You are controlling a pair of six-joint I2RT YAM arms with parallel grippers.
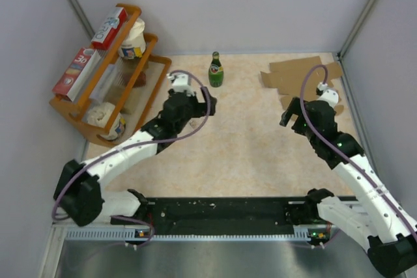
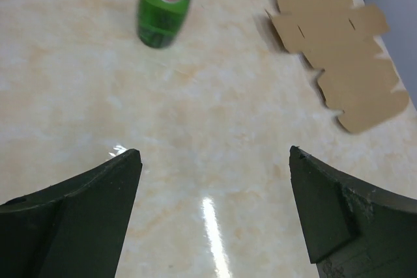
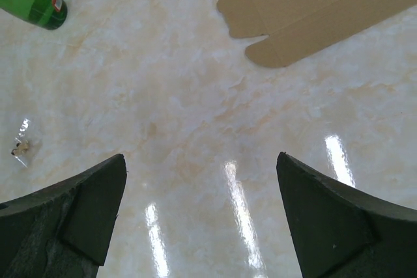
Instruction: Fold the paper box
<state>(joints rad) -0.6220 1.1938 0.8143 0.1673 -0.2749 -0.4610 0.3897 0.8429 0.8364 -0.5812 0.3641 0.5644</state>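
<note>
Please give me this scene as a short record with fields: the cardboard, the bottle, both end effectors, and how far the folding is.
paper box: flat unfolded brown sheet, lying at the far right corner of the table
green bottle: upright, far middle, apart from the sheet
left end effector: open, empty, over bare table
right end effector: open, empty, close to the sheet, not touching it
rack: wooden, far left, holds boxes and jars
folding: not yet begun
</note>
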